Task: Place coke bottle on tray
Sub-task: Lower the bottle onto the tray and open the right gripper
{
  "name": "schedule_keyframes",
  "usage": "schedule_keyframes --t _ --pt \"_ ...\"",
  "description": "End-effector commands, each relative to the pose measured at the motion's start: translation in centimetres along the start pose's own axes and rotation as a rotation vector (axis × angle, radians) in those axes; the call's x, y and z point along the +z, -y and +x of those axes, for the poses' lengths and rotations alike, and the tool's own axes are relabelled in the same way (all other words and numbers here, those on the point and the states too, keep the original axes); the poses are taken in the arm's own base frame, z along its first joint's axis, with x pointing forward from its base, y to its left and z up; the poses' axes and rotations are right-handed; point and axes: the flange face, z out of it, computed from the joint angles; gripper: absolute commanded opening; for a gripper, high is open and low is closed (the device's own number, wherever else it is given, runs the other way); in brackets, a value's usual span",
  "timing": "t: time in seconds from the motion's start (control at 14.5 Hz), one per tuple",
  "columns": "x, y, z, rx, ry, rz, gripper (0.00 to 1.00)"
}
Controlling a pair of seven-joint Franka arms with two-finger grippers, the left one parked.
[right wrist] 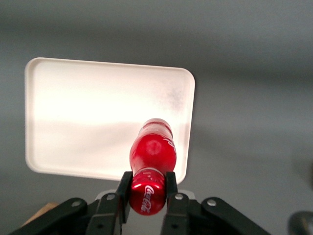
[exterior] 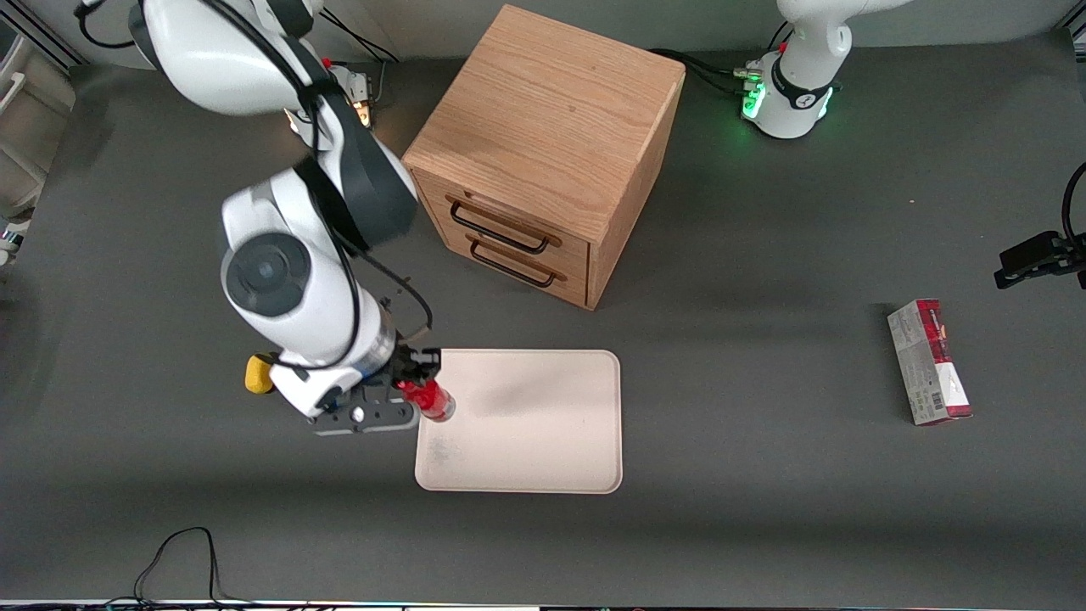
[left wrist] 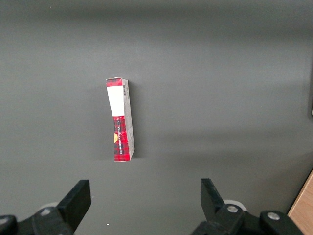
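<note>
The right arm's black two-finger gripper (right wrist: 148,188) pinches the shiny red coke bottle (right wrist: 151,166) over the cream-white rectangular tray's (exterior: 543,458) edge; it should carry inward and lower upright.

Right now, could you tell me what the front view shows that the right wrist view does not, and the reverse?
Only the front view shows the wooden drawer cabinet's handles, the red-and-grey carton and the yellow lump. Only the right wrist view shows the fingers clamping the bottle's sides. Both show the gripper holding the coke bottle over the tray.
</note>
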Motion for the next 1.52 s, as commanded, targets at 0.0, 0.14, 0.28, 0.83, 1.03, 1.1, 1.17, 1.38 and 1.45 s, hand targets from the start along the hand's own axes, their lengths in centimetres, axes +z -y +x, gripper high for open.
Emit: schedule_keyframes --t 0.0,0.14,0.28,0.83,1.03,1.1,1.17,1.38,1.45 --pt "3.0 0.4 1.5 0.000 -0.022 0.001 0.00" --pt "5.2 0.5 1.9 0.000 -0.015 -0.002 0.00" --pt "6.5 0.3 2.3 0.006 -0.028 -0.006 0.00" --pt "9.2 0.5 3.0 0.000 -0.063 -0.029 0.00" --pt "9.9 0.3 2.8 0.009 -0.049 -0.034 0.99" --pt "9.8 0.2 2.8 0.011 -0.045 -0.034 1.00" --pt "9.5 0.3 2.7 0.011 -0.048 -0.032 1.00" --pt "6.5 -0.1 2.0 0.017 -0.028 -0.040 1.00" --pt "4.6 -0.3 1.4 0.016 -0.007 -0.050 1.00"
